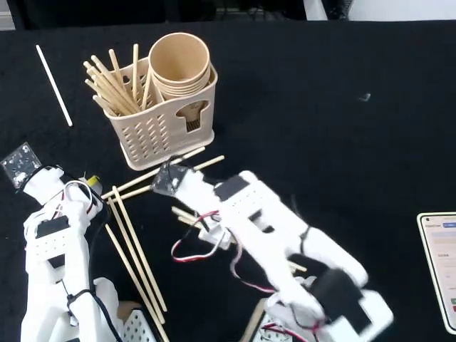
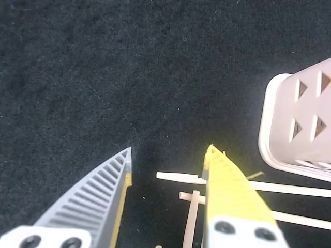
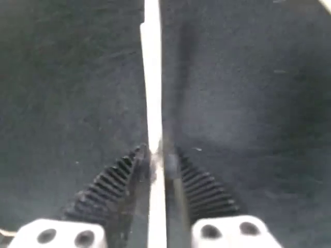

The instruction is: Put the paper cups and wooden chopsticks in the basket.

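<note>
A single chopstick (image 1: 53,84) was seen lying well to the left of the basket (image 1: 160,128), apart from everything else. The left claw (image 2: 169,155) was held low over the table in front of the basket and to its left, its jaws spread wide and gripping nothing, with the ends of several loose chopsticks (image 1: 135,249) lying between and beneath them. The basket itself was already filled with a stack of paper cups (image 1: 179,60) and a bundle of chopsticks (image 1: 114,82). Just in front of the basket, the right claw (image 3: 158,155) was slightly open around two chopsticks lying side by side, which ran straight out between its jaws. A phone (image 1: 438,271) lay far to the right of the basket.

The cups could be judged done, and the gathering of scattered chopsticks was the step in hand. The two chopsticks would next need to be gripped, lifted clear, tipped upright over the basket's chopstick side, and released there.
</note>
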Tool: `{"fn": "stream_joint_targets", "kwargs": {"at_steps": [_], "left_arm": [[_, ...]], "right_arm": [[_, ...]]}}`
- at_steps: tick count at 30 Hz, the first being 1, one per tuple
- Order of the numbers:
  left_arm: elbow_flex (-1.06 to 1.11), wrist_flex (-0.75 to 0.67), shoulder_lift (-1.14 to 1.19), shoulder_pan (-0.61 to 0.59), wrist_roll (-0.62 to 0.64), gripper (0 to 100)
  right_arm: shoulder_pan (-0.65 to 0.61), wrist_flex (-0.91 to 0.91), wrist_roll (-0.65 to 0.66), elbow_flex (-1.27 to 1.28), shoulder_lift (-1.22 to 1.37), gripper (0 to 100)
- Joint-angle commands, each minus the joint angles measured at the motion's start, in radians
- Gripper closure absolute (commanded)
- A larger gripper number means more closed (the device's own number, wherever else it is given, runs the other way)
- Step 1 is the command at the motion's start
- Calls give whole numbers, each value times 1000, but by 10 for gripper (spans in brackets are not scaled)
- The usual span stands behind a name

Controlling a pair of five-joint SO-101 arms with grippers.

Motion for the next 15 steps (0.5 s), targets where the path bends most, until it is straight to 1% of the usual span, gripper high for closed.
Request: {"fn": "stream_joint_targets", "kwargs": {"at_steps": [1,5,9,11,13,15], "left_arm": [[-12,-12,-18,-10,2,773],[-12,-11,-18,-10,2,773],[-12,-11,-18,-10,2,773],[-12,-11,-18,-10,2,773],[-12,-11,-18,-10,2,773],[-12,-9,-18,-10,2,773]], "right_arm": [[-17,-51,-6,-31,96,786],[-21,-86,-6,-85,220,821],[-20,-38,-6,-160,289,855],[-21,-34,-6,-168,300,898],[-18,-35,-12,-176,300,990],[-14,-28,-14,-186,283,979]]}}
